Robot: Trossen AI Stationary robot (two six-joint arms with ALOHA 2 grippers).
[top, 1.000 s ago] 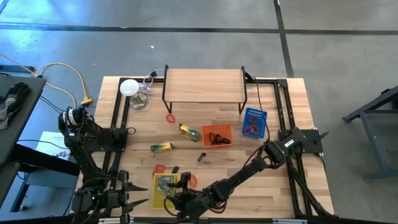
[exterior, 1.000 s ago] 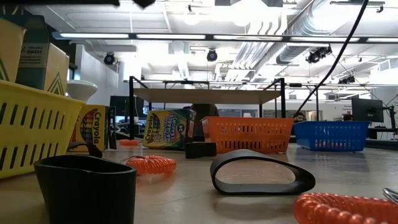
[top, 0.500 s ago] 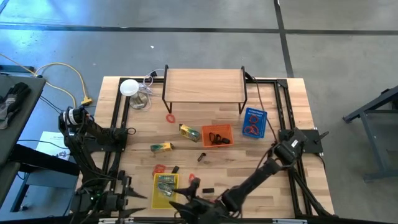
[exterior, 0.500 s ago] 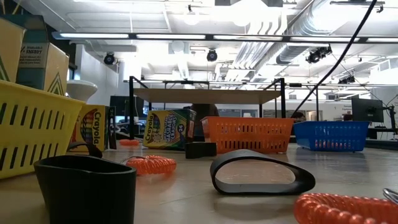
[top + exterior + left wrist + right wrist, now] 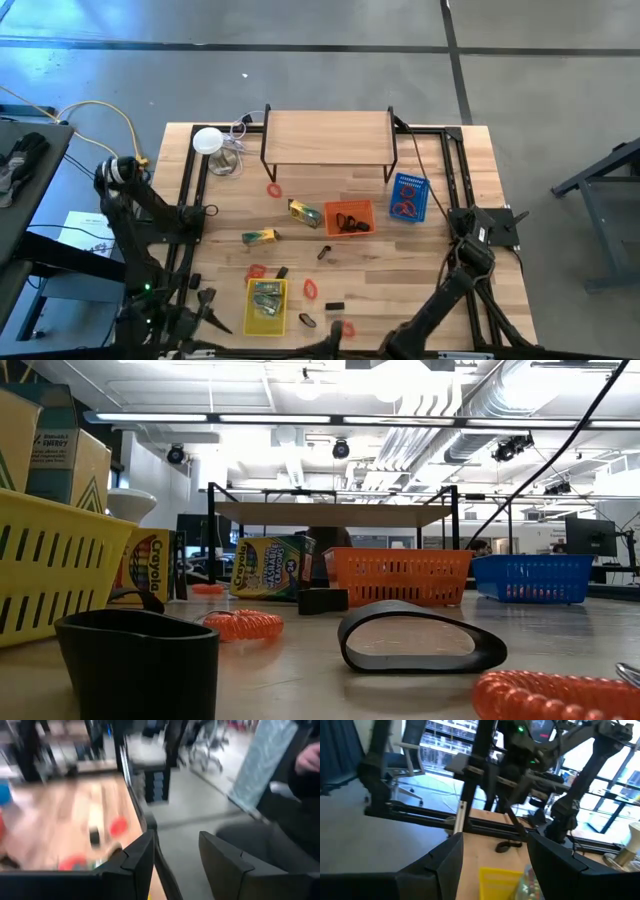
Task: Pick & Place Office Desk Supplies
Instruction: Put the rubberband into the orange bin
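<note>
Since a second ago the right arm has pulled back from the yellow basket (image 5: 265, 305) to the bench's (image 5: 440, 200) near edge; the right gripper (image 5: 492, 862) is empty with fingers spread, and so is the left gripper (image 5: 175, 857) at the near left corner. Supplies still lie loose: a crayon pack (image 5: 259, 236), another (image 5: 304, 211), red bands (image 5: 310, 288) and a black clip (image 5: 334, 305) near the yellow basket. Others already sit in the orange basket (image 5: 349, 217) and blue basket (image 5: 408, 197). The risk I see is a low sweep back in nudging the light bands or the clip off the near edge.
</note>
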